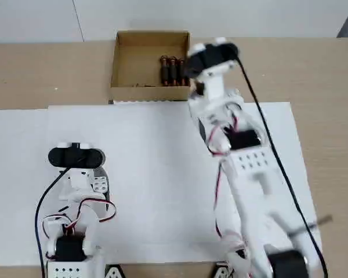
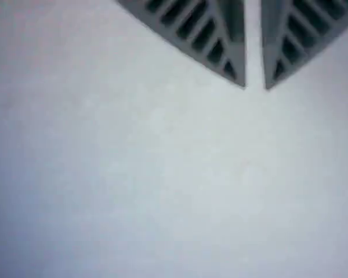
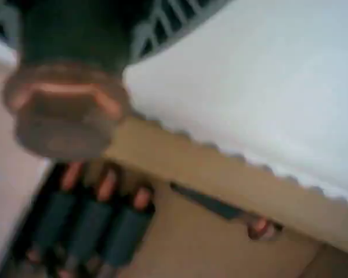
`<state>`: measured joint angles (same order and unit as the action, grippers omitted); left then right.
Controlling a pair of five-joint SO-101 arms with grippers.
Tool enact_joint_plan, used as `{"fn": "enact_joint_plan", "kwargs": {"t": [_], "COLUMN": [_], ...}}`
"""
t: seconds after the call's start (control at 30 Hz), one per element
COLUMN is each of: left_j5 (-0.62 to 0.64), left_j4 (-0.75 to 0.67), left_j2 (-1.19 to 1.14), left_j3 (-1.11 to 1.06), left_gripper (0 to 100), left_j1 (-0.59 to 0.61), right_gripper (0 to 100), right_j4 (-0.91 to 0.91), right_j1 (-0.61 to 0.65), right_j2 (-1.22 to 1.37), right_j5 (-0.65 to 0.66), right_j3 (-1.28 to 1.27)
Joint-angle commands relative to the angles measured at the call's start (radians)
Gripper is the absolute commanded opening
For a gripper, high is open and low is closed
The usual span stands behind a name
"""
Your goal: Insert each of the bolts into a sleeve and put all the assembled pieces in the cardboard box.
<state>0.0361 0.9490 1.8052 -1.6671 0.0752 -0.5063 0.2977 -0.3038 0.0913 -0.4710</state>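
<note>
The cardboard box (image 1: 117, 63) stands at the back of the table, and three assembled bolt-and-sleeve pieces (image 1: 171, 70) lie side by side against its right wall. My right gripper (image 1: 190, 70) hangs over the box's right front corner, shut on another assembled piece (image 3: 66, 113). That piece shows a copper hex head below a dark sleeve. The three pieces (image 3: 87, 226) lie just beyond the box's front wall (image 3: 220, 174). My left gripper (image 2: 254, 81) is shut and empty, low over the white paper near the front left.
A white paper sheet (image 1: 151, 174) covers the table's middle, from the box to the front edge. A small copper part (image 3: 261, 229) lies in the box by its front wall. Bare wood table (image 1: 325, 87) flanks the sheet.
</note>
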Motion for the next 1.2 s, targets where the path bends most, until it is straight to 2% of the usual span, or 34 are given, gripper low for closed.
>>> {"fn": "enact_joint_plan", "kwargs": {"t": [0.0,0.4,0.57,0.9,1.07,1.17], "left_j5": [-0.002,-0.002,-0.002,-0.002,-0.002,-0.002], "left_j4": [-0.005,-0.005,-0.005,-0.002,0.0,0.0], "left_j2": [0.011,0.011,0.011,0.011,0.011,0.011], "left_j3": [0.004,0.004,0.004,0.004,0.004,0.004], "left_gripper": [1,1,1,1,1,1], "left_j1": [0.002,0.003,0.003,0.003,0.003,0.003], "right_gripper": [0.2,0.2,0.3,1.5,15.7,16.6], "right_j4": [0.09,0.105,0.104,0.094,0.093,0.093], "right_j1": [0.013,0.018,0.048,0.119,0.119,0.117], "right_j2": [0.154,0.685,0.842,1.023,1.044,1.044], "right_j5": [0.046,0.046,0.051,0.069,0.091,0.094], "right_j3": [0.193,0.798,0.974,1.074,1.074,1.074]}}
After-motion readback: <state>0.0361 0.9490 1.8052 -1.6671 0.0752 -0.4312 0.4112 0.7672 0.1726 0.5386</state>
